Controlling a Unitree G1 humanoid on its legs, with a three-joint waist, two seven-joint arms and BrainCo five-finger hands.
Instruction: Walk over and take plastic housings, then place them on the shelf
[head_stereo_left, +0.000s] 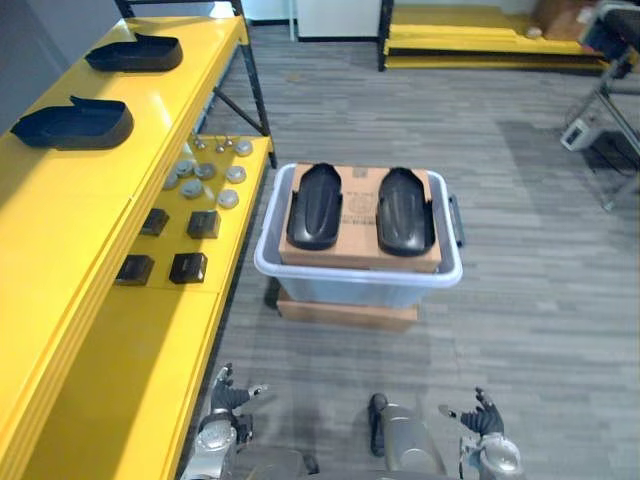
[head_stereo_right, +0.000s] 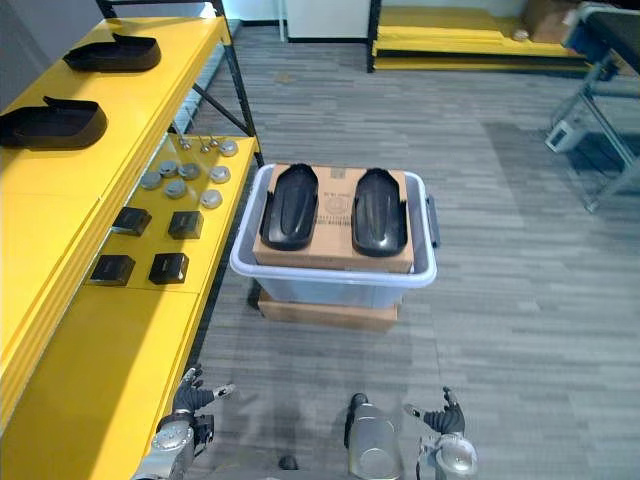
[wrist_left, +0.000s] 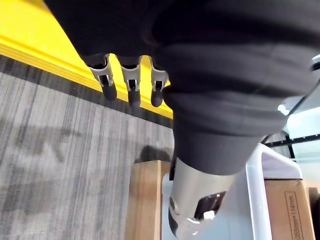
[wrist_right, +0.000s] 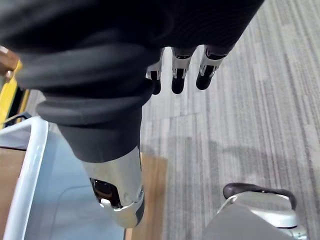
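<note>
Black housings (head_stereo_left: 314, 205): two atop the bin (head_stereo_left: 350, 290), two on the shelf (head_stereo_left: 60, 230) beside it. Left hand (head_stereo_left: 226, 397) and right hand (head_stereo_left: 481, 416) slack, empty. Floor (head_stereo_left: 540, 230) right of the bin open.

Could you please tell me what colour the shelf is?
The shelf is bright yellow, clearest in the left eye view.

Can make out the small silver bits (head_stereo_left: 205, 171) on the shelf (head_stereo_left: 235, 252) ahead of the left hand (head_stereo_left: 228, 398), but not much of the box (head_stereo_left: 345, 313) under the bin (head_stereo_left: 360, 285).
</note>
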